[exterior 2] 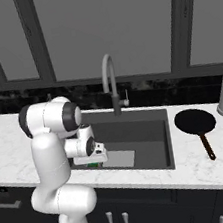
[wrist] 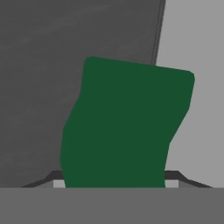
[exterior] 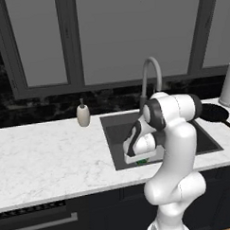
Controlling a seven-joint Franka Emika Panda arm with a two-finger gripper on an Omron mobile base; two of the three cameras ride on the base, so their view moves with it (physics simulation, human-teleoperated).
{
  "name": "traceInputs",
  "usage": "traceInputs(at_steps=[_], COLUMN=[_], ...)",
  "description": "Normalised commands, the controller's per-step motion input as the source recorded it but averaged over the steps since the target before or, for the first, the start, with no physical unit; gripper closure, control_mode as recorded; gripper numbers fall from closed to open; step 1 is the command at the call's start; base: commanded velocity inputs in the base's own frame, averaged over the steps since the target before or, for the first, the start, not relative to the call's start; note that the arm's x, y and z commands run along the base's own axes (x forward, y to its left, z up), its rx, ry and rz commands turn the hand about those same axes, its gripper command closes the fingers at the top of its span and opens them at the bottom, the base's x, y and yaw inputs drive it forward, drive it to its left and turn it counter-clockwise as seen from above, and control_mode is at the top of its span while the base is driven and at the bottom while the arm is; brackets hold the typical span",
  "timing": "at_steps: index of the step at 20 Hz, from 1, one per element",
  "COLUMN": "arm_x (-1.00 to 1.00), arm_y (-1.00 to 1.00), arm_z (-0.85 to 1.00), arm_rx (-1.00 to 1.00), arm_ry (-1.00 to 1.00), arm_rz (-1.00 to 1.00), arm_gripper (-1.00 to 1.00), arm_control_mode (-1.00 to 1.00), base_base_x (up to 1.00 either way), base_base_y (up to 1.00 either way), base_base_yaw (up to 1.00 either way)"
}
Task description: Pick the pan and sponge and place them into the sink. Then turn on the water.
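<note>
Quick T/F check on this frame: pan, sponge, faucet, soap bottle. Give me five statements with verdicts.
1. The pan lies on the counter, right of the sink. True.
2. The sponge sits on the counter beside the soap bottle. False: it is between the fingers of the gripper, low inside the sink.
3. Water runs from the faucet. False: no stream shows.
4. The soap bottle stands on the counter left of the sink. True.
5. The pan's handle points toward the window. False: it points toward the counter's front edge.
</note>
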Motion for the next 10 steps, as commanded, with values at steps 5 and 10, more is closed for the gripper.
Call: traceInputs(at_steps=[5,10], arm_x=[0.13,0.20], arm_y=[0.04,0.11], arm_z=[-0.03,-0.03], arm_rx=[0.01,0.01], arm_ry=[0.00,0.00], arm_rz=[0.00,0.00], arm_gripper=[1.00,1.00], arm_control_mode=[-1.00,-1.00], base_base_x=[0.00,0.00], base_base_y=[0.00,0.00], base_base_yaw=[0.00,0.00])
